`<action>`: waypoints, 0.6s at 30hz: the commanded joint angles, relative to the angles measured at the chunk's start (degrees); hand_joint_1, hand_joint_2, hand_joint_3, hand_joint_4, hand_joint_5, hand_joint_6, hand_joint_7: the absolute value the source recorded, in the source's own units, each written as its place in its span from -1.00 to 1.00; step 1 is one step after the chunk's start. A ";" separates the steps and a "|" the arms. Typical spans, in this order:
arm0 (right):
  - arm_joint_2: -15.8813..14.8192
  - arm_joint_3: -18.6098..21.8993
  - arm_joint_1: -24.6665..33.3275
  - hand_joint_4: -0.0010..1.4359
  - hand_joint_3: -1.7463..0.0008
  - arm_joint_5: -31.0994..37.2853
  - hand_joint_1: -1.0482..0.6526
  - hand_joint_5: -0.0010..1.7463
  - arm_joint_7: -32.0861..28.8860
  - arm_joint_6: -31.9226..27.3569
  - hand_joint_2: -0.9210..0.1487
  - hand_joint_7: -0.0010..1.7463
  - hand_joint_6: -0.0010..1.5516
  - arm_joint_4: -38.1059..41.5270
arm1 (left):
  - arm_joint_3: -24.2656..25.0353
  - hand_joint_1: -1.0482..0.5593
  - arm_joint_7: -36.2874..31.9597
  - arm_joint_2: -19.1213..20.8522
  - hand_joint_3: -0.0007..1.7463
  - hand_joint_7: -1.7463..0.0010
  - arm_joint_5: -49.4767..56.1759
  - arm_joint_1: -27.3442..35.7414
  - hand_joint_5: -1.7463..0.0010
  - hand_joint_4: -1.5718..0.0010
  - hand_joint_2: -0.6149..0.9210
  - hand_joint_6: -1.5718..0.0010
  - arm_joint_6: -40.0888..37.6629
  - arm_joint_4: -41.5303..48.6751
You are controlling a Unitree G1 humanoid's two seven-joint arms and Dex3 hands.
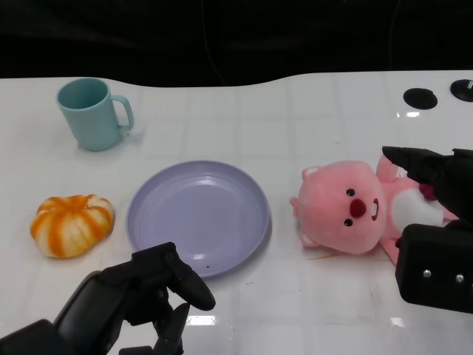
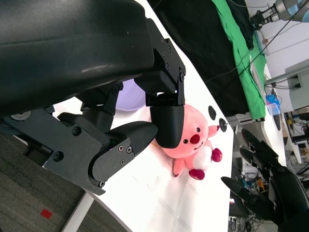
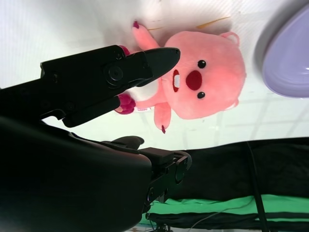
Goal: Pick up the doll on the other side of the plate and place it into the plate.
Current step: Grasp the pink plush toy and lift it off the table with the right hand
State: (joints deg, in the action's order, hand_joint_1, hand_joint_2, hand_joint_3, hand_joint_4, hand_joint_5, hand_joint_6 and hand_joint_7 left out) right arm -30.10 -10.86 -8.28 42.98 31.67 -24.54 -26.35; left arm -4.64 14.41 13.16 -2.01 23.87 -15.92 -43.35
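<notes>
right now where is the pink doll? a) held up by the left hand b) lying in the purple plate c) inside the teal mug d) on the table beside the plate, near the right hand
d: the pink doll lies on the table beside the purple plate, with the right hand open above its body.

The right hand [image 1: 436, 222] covers the doll's [image 1: 347, 211] body and runs off the picture's edge. The left hand [image 1: 137, 296] hides a bit of the plate's [image 1: 148, 222] near rim.
</notes>
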 commanded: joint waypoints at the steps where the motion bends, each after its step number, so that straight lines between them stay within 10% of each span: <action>1: -0.87 -0.97 -1.35 -1.00 0.96 1.99 -0.60 -0.54 0.35 -0.23 -1.00 -0.98 -0.82 1.58 | 0.14 -0.02 -0.30 0.29 0.28 -0.69 0.00 0.14 -0.98 0.15 0.52 0.16 -0.33 -0.69; 18: 2.76 -5.88 -8.37 -1.00 0.96 6.20 -0.60 -0.61 -0.91 -1.92 -0.99 -0.99 -0.82 14.53 | 0.34 -0.03 -0.23 0.42 0.25 -0.69 -0.09 0.21 -0.99 0.15 0.54 0.15 -0.25 -0.55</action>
State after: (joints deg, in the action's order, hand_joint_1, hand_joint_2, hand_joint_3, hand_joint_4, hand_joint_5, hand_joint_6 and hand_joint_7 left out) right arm -27.69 -16.45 -15.47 48.35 31.49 -25.99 -12.93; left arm -4.53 14.41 13.13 -2.26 23.90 -16.04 -43.46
